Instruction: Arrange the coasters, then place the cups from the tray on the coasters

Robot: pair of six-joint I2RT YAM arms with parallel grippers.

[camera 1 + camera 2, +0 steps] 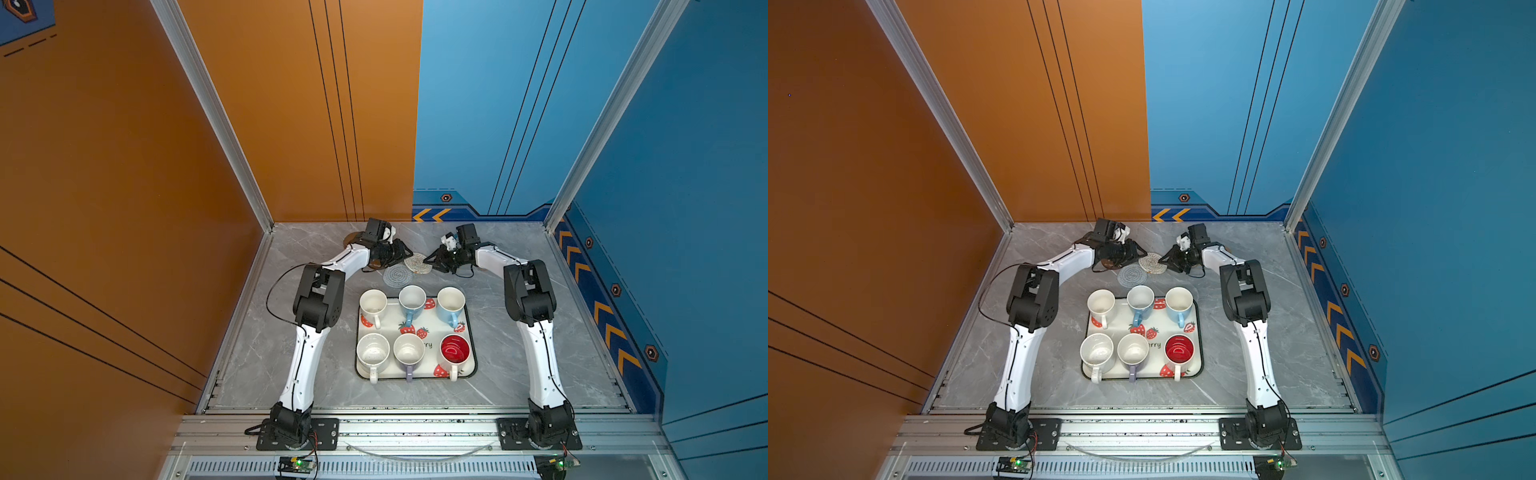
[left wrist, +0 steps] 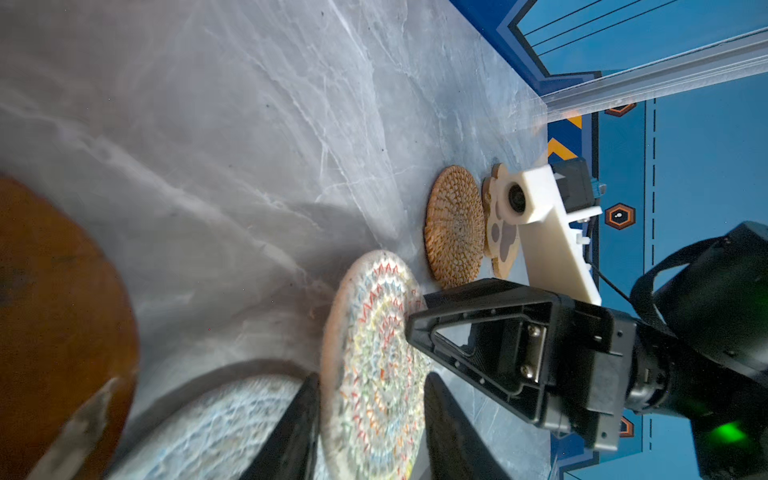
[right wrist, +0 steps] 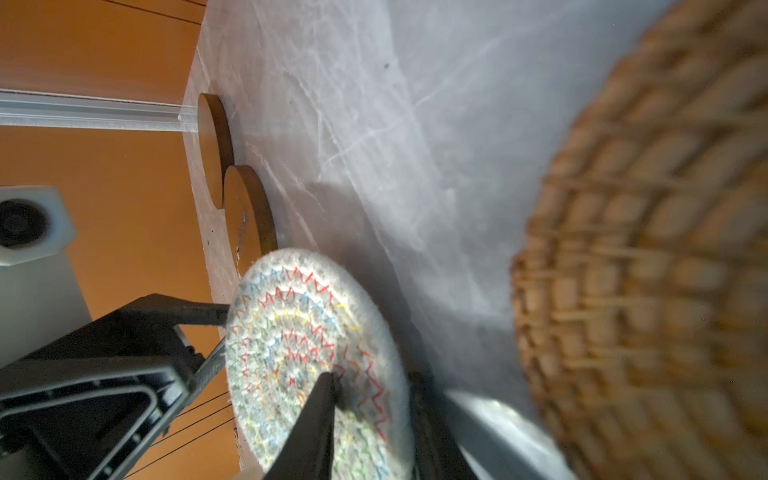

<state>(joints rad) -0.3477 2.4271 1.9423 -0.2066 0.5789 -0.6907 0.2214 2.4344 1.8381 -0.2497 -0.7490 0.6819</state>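
Fingers [image 2: 291, 436] of the left gripper [image 2: 372, 378] rise from the lower edge of the left wrist view, standing apart with the cream woven coaster [image 2: 374, 332] between them; whether they press on it cannot be told; the right gripper [image 2: 417, 312] reaches in from the right, its tips at that coaster's rim; the grey woven coaster [image 2: 216, 424] lies at lower left just beside the cream one; a brown disc [image 2: 54, 311] fills the left edge; the rattan round [image 2: 455, 226] and the paw-print coaster [image 2: 500, 237] sit side by side right of centre.

Seen from the right wrist, the right fingers [image 3: 307, 432] stand apart at lower centre, one tip over the cream coaster's face, the other past its edge; a firm grip cannot be confirmed; both brown discs [image 3: 212, 145] [image 3: 247, 220] lie at upper left; the rattan round blurs across the right side.

Both top views show the two grippers meeting at the cream woven coaster [image 1: 417, 264] [image 1: 1152, 264] just above centre; below it, all six cups [image 1: 408, 349] stand on the tray [image 1: 390, 326], which rests on the table [image 1: 498, 353].
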